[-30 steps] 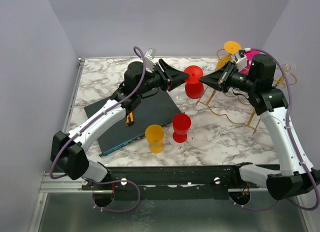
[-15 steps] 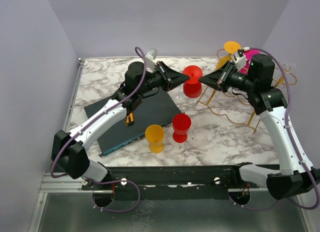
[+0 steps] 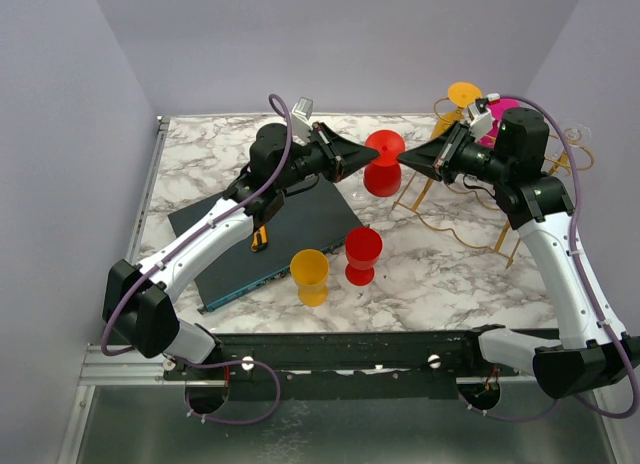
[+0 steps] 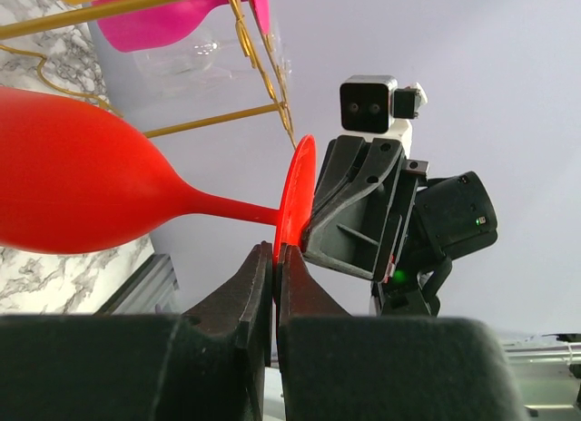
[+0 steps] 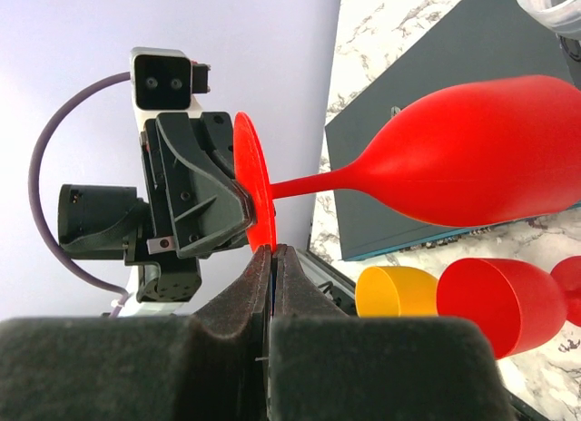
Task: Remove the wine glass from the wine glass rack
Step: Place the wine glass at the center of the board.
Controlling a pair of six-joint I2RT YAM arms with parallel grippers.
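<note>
A red wine glass [image 3: 383,172] hangs in the air between my two grippers, left of the gold wire rack [image 3: 470,234], with its round foot up. My left gripper [image 3: 368,156] is shut on the rim of the foot, and red shows between its tips in the left wrist view [image 4: 276,250]. My right gripper [image 3: 402,156] is shut at the opposite rim of the foot [image 5: 252,181], tips [image 5: 272,249] meeting its edge. The bowl [image 5: 481,149] points away, free of the rack. A pink glass [image 3: 497,114], an orange glass [image 3: 464,92] and a clear glass [image 3: 575,134] hang on the rack.
A yellow glass [image 3: 309,274] and a second red glass [image 3: 362,254] stand on the marble table in front of the held glass. A dark flat board [image 3: 270,229] lies under my left arm. Grey walls close in the table on three sides.
The red glass and both gripper tips have barely moved. My left gripper has shut on the foot; my right gripper stays shut there.
</note>
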